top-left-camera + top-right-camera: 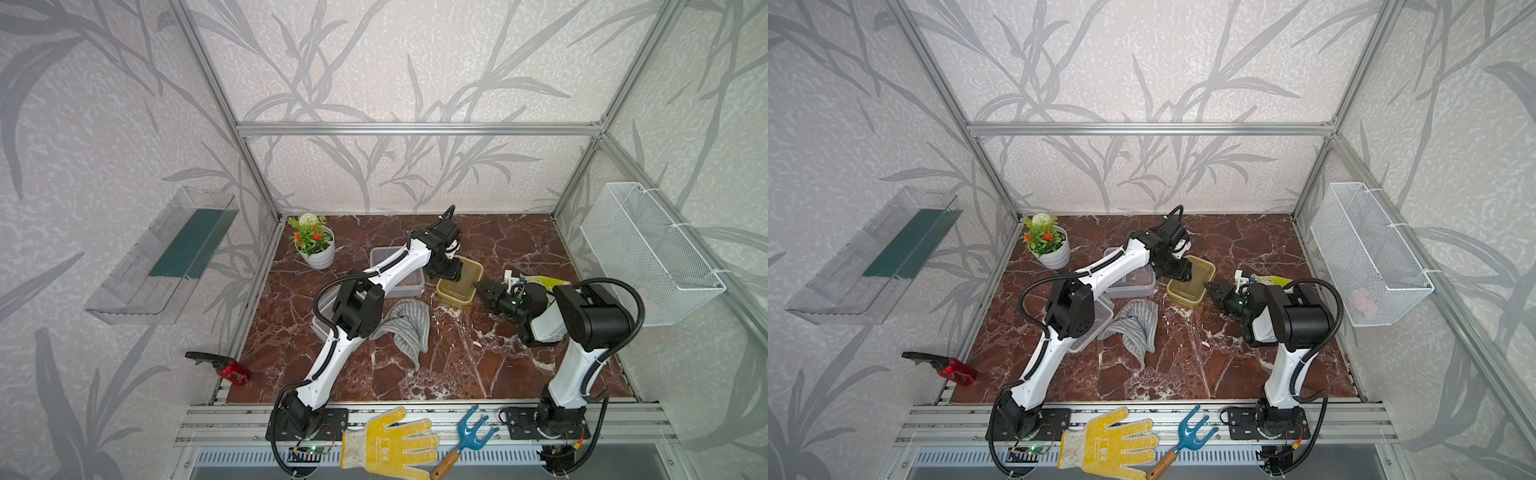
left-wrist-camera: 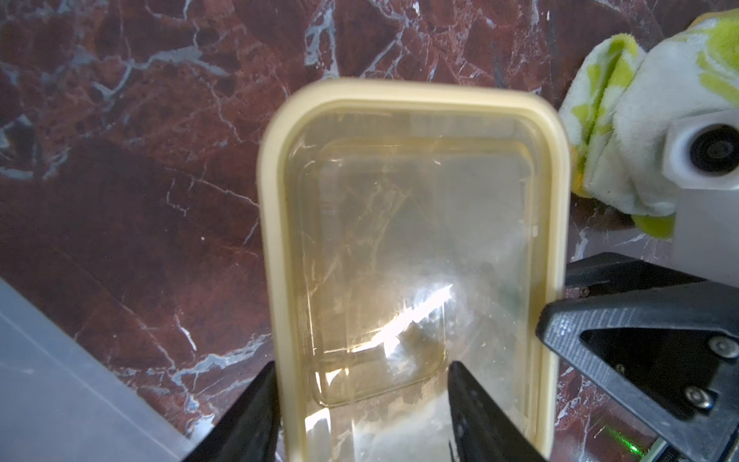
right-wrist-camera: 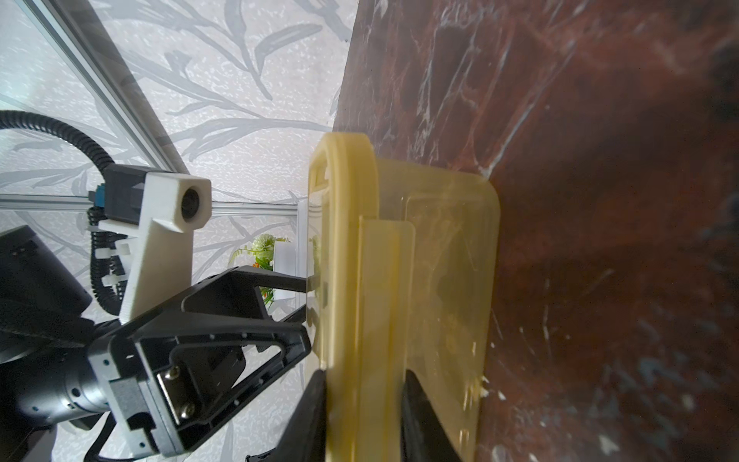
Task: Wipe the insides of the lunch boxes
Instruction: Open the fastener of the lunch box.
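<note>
Tabletop [image 1: 457, 374]: both boxes sit toward the back edge, near its middle. Grey lunch box [image 1: 384, 254] lies partly under my left arm, untouched. Grey striped cloth [image 1: 409, 324] lies loose mid-tabletop. Amber lunch box [image 1: 451, 297], just right of the grey one, is lidless and empty. Yellow-and-white cloth [image 1: 544, 281] lies loose toward the right edge. Left jaws stand wide, straddling the amber lunch box's left wall. Right jaws are closed narrowly on its rim facing the right edge. Judgement: box steadied only. No cloth in hand, so wiping both interiors apparently remains.
</note>
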Controlling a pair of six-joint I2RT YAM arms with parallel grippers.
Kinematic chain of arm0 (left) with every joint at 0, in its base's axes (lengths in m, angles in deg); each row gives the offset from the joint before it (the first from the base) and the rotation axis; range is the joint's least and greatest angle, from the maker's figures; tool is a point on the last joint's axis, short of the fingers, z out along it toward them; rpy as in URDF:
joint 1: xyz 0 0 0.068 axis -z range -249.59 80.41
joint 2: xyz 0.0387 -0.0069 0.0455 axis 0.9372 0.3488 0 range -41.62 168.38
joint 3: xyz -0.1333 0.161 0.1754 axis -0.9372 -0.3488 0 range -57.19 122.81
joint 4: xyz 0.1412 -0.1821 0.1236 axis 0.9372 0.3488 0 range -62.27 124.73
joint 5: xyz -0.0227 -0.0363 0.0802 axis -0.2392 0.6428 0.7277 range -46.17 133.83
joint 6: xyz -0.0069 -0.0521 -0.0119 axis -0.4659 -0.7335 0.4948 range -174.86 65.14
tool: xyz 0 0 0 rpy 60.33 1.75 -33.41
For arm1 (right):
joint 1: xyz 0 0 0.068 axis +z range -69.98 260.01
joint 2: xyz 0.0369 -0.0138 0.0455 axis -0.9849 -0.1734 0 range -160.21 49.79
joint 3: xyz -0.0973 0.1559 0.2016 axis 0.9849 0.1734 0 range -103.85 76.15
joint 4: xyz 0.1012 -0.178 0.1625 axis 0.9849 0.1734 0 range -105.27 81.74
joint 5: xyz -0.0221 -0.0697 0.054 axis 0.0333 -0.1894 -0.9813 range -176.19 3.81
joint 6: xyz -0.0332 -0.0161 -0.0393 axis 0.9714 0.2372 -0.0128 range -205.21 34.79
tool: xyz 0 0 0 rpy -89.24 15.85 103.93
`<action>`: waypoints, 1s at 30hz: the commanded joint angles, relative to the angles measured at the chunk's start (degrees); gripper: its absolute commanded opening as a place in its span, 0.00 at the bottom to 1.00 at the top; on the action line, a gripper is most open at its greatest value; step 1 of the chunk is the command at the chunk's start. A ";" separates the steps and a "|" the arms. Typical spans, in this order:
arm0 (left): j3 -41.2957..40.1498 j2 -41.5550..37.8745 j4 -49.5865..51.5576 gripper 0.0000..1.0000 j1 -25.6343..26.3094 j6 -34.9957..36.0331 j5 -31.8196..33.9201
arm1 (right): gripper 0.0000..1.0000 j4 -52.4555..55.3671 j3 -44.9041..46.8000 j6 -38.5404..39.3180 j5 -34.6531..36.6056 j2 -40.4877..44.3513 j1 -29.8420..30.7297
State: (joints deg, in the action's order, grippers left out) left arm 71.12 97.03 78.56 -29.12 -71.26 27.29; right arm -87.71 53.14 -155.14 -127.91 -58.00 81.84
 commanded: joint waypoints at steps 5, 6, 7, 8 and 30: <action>0.51 3.41 5.36 0.63 0.32 1.67 4.60 | 0.14 12.51 -0.90 6.05 1.50 5.75 0.01; 0.90 3.76 5.91 0.63 0.40 1.74 4.90 | 0.14 14.57 -1.07 6.94 1.75 6.88 0.02; 1.40 4.16 6.45 0.63 0.38 1.73 5.08 | 0.13 16.64 -1.16 7.73 2.10 8.02 0.02; 1.88 4.56 6.99 0.63 0.41 1.68 5.19 | 0.13 19.15 -1.32 8.85 2.47 9.47 0.02; 2.94 4.71 5.82 0.64 1.59 1.90 2.20 | 0.11 55.65 -7.28 23.04 9.97 22.95 0.81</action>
State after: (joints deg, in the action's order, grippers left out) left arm 75.10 98.95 80.38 -28.29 -70.87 29.35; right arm -34.88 46.61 -134.59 -117.68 -34.52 82.21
